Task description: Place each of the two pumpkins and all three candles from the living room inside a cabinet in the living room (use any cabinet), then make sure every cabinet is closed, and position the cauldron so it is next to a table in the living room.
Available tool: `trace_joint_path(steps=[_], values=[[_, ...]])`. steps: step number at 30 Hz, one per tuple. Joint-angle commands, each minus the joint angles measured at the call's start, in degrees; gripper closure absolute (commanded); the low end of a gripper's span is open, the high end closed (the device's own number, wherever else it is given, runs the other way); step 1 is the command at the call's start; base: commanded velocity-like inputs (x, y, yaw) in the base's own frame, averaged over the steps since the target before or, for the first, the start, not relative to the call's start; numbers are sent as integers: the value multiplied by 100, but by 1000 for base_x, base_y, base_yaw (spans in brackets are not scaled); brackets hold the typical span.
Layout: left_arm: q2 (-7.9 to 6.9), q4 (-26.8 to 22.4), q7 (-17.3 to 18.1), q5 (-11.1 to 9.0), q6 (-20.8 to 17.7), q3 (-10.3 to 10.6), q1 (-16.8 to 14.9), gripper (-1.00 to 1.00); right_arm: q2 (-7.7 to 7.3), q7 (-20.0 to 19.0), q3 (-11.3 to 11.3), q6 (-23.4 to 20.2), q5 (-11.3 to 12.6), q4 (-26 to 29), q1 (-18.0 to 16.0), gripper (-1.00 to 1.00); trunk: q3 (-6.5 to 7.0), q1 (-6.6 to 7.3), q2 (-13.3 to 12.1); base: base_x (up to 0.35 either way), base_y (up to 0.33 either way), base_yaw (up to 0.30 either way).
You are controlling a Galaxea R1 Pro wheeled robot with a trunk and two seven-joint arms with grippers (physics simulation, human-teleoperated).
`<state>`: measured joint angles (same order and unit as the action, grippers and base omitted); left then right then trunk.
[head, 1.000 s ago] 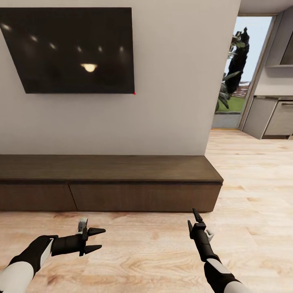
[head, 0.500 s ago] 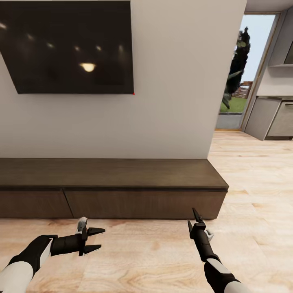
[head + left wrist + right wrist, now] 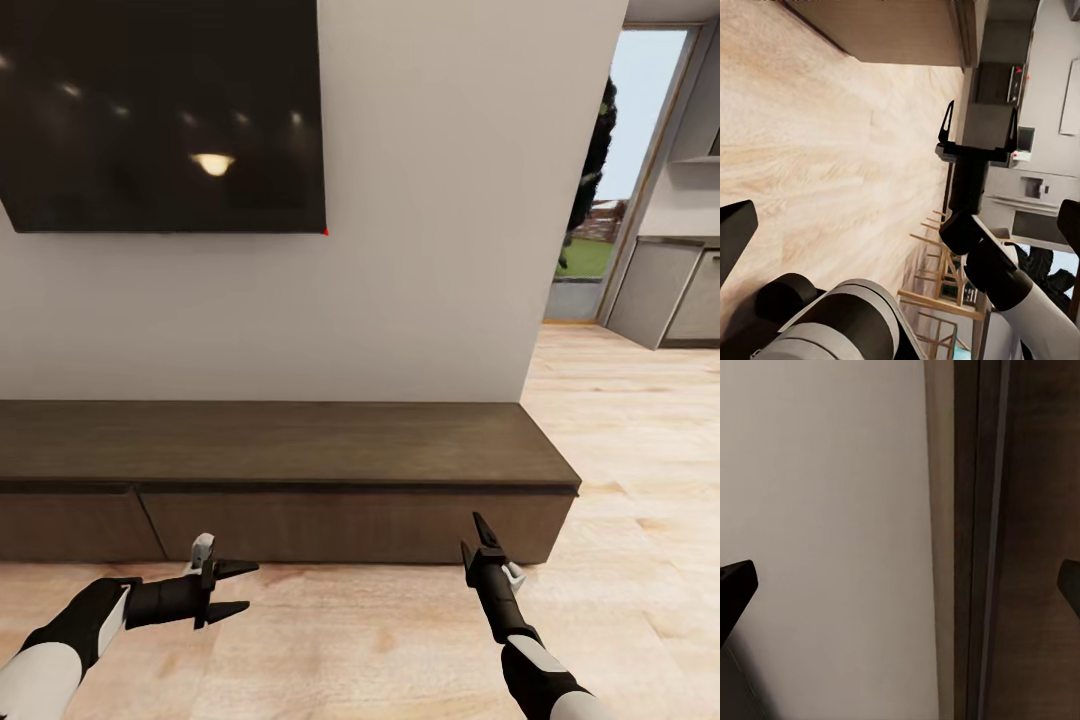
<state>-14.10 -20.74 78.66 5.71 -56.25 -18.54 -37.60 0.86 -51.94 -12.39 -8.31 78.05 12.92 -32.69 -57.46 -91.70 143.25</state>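
Pale wood flooring (image 3: 620,480) runs under the long dark-brown wooden cabinet (image 3: 300,490), drawers flush, below a black wall screen (image 3: 165,115); left claw (image 3: 238,588) and right claw (image 3: 474,532) both released, empty.

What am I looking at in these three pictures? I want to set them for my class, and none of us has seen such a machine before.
It is a simulated robot with two arms, steered by a person. The big picture comes from its head camera: the left gripper and right gripper both hang open and hold nothing, above a wooden floor. Ahead stands a long, low brown cabinet, drawers shut, nothing on its top, under a dark screen on the wall. The other two pictures come from cameras on the wrists: the left one looks across at the right arm, the right one at the cabinet and wall.
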Motion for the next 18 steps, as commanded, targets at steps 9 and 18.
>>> trace_joint_path(steps=[9,18], values=[[-14,0,15,-2,0,0,2,-100,-6,0,-4,4,0,0,0,-100,-44,-5,3,8,0,0],[16,0,1,0,0,0,-2,-100,-20,6,-23,-16,18,-2,0,-100,-244,-28,15,0,0,0]])
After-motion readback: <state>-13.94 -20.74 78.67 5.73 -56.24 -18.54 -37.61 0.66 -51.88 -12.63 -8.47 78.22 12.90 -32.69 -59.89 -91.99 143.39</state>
